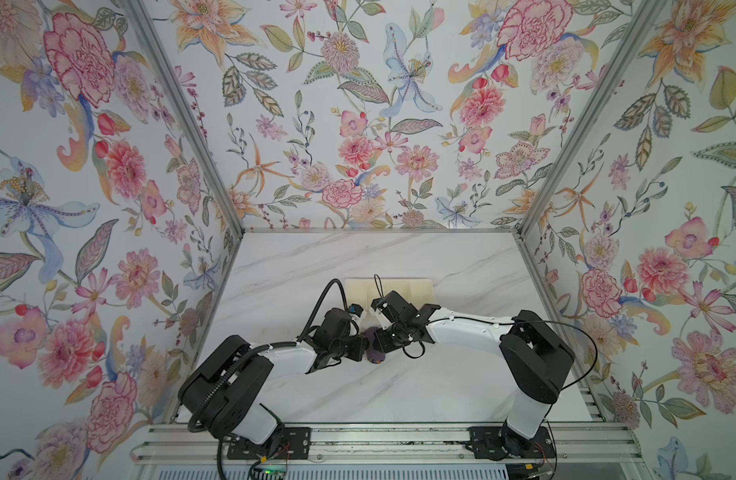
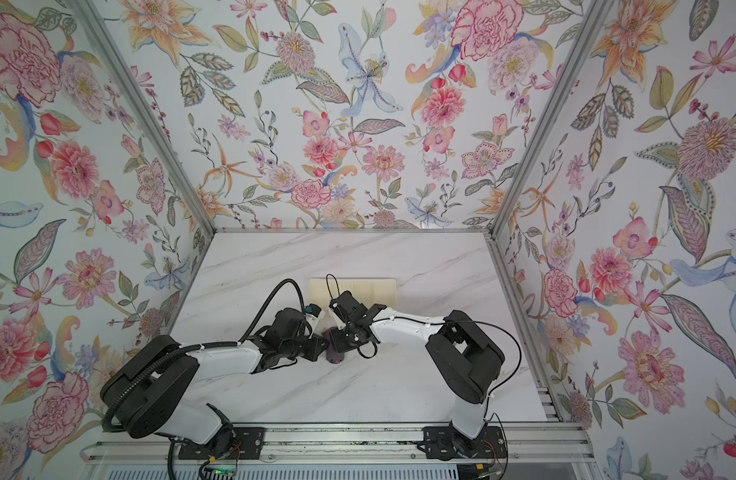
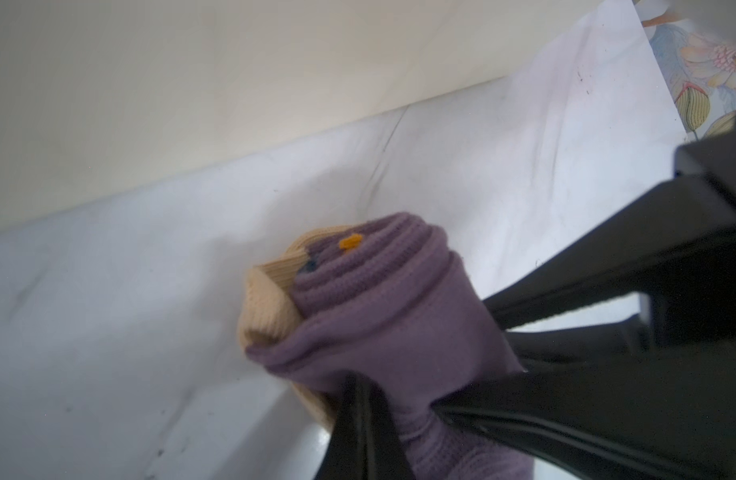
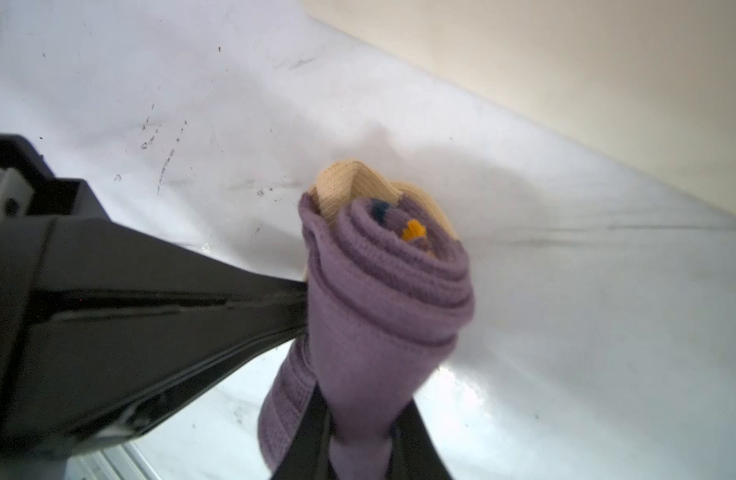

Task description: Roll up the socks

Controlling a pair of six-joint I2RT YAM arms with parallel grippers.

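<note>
Floral wallpaper (image 1: 358, 104) covered three walls (image 1: 66, 166) around a white, grey-veined marble counter (image 1: 358, 257); aluminium posts (image 1: 183, 124) stood in the back corners.

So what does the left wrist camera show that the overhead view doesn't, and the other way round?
Only the left wrist camera: the coiled end of the sock roll, with a tan layer and orange and navy specks, and the left tool pinching its purple cloth. Only a top view: the left arm and right arm in full, mounted on a metal rail. Both: the purple roll over the white marble table.
</note>
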